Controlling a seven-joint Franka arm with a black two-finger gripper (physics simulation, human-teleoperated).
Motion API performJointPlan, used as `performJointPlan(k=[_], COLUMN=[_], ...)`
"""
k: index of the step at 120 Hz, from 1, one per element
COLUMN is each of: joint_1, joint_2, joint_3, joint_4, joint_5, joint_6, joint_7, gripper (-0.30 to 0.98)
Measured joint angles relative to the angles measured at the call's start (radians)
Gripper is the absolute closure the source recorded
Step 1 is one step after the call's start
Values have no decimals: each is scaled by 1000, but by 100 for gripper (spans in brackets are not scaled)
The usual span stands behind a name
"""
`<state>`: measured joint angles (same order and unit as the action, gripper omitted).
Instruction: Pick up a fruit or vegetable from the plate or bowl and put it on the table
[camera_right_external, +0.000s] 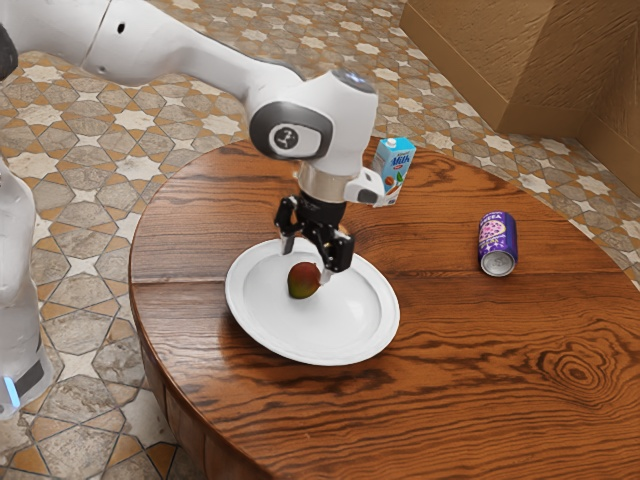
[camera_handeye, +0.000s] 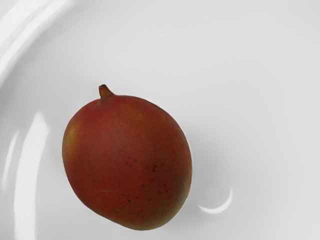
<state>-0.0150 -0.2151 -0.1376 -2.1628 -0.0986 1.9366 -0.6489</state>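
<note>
My gripper (camera_right_external: 308, 270) is over the white plate (camera_right_external: 345, 345) in the exterior view, pointing down with its two fingers spread wide. A red and green mango (camera_right_external: 303, 281) lies on the plate just under and in front of the fingers; whether a finger touches it I cannot tell. Seen from my hand, the mango (camera_handeye: 127, 162) rests on the plate's smooth white surface (camera_handeye: 250, 100), its short brown stem showing. The gripper is open and holds nothing.
A blue and white milk carton (camera_right_external: 393, 172) stands on the round wooden table (camera_right_external: 480, 370) behind the plate. Toward the exterior view's right is a purple can (camera_right_external: 497, 243). The table's rim curves past the plate on the exterior view's left.
</note>
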Motion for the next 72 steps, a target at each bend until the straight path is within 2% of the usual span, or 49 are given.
performJointPlan(k=[72], joint_1=[6], joint_2=[80], joint_3=[6], joint_4=[-2], joint_5=[-1], joint_6=[70], joint_7=[-91], gripper=[0])
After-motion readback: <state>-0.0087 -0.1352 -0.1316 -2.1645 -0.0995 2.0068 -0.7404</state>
